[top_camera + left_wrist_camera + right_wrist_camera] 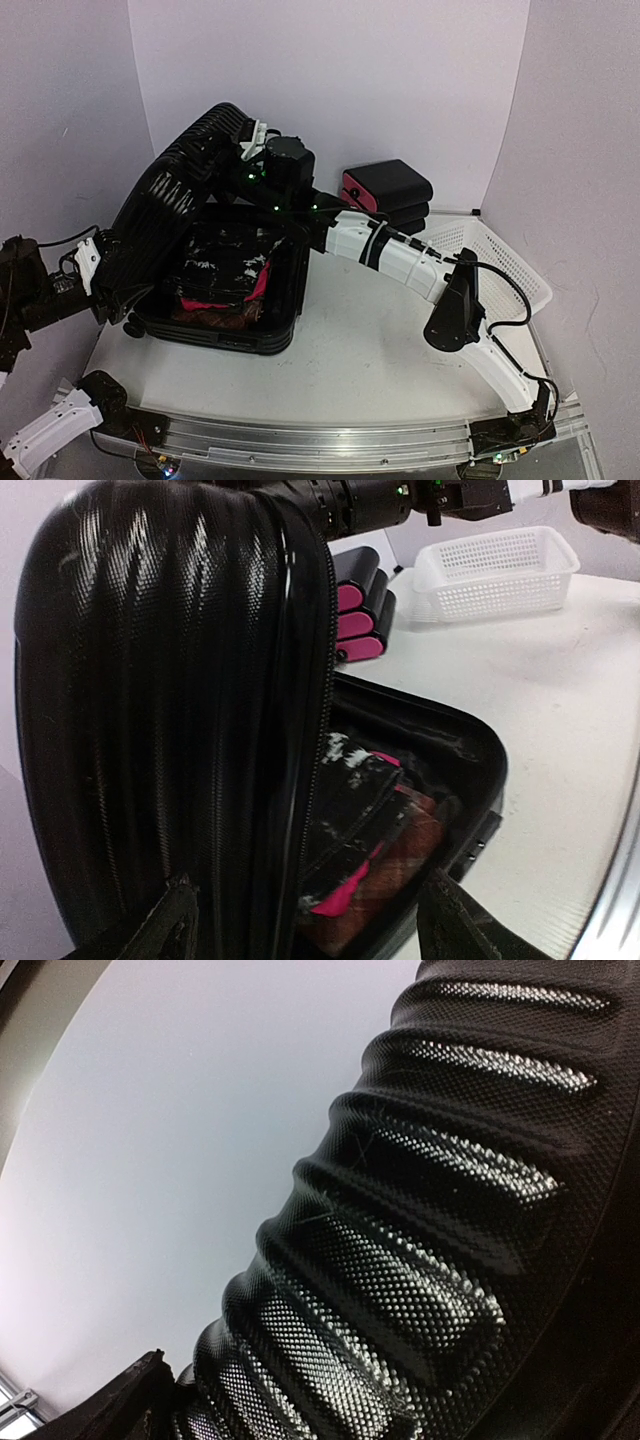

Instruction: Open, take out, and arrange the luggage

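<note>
The luggage is a large black ribbed suitcase lying open on the table. Its lid (170,200) stands tilted up at the back left and its base (262,338) lies flat. Folded black, pink and plaid clothing (225,265) lies in the base and also shows in the left wrist view (370,820). My left gripper (95,262) is open, its jaws either side of the lid's zippered edge (300,780). My right gripper (258,140) is at the lid's top edge. The ribbed shell (430,1210) fills the right side of the right wrist view, with one fingertip (140,1400) at the lower left, so it looks open.
Stacked black boxes with pink drawer fronts (385,190) stand at the back, right of the suitcase. They also show in the left wrist view (355,615). A white mesh basket (500,260) sits at the right. White walls close in on three sides. A metal rail (350,440) runs along the near edge.
</note>
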{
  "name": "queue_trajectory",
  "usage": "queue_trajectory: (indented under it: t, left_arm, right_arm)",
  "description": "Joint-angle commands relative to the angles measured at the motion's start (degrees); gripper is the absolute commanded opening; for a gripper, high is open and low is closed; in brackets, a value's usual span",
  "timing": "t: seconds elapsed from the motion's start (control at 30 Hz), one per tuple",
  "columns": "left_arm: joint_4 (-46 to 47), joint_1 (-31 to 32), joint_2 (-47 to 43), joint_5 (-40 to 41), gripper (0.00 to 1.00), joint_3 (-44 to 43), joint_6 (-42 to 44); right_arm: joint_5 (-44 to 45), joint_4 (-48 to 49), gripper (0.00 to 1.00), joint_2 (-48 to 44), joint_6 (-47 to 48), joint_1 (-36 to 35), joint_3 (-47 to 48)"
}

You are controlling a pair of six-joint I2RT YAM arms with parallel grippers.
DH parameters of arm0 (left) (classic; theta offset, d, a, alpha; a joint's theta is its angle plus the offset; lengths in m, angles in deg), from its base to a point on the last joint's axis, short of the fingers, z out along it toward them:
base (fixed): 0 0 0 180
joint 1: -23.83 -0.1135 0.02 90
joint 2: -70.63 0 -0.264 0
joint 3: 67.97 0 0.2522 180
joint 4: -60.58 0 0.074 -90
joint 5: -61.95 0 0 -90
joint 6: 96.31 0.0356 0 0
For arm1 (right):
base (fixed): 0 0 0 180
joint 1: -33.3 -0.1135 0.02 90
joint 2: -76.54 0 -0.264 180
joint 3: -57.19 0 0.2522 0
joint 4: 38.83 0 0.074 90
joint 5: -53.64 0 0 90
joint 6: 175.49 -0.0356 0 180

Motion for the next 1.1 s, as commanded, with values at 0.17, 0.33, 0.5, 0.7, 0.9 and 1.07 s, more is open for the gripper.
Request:
queue_trajectory:
  t: [0.17,0.33,0.5,0.7,0.9,1.07]
  left_arm:
    - [24.42,0.05,-5.77,8.46,0.71,8.79,11.46]
    - [30.99,0.05,-4.44,6.25,0.80,11.27,13.16]
    - [29.15,0.04,-2.18,-4.41,0.91,9.61,12.16]
    - [32.88,0.05,1.84,3.66,0.99,9.63,11.90]
    - [32.85,0.05,9.66,13.95,1.00,1.65,6.24]
    - [32.27,0.05,16.73,23.89,0.99,-2.73,-1.28]
  right_arm:
    - [4.82,-1.14,0.98,-3.42,0.68,-0.13,-0.47]
    - [5.61,-1.14,0.98,-2.78,-0.32,-0.06,-0.43]
    - [6.12,-1.14,0.98,-2.71,-0.46,-0.14,-0.33]
    - [6.34,-1.35,0.98,-2.98,-0.54,-0.29,-0.35]
    - [6.49,-1.28,0.98,-3.33,-0.64,-0.49,-0.99]
    - [6.02,-1.54,0.98,-3.63,-0.32,-1.08,-1.18]
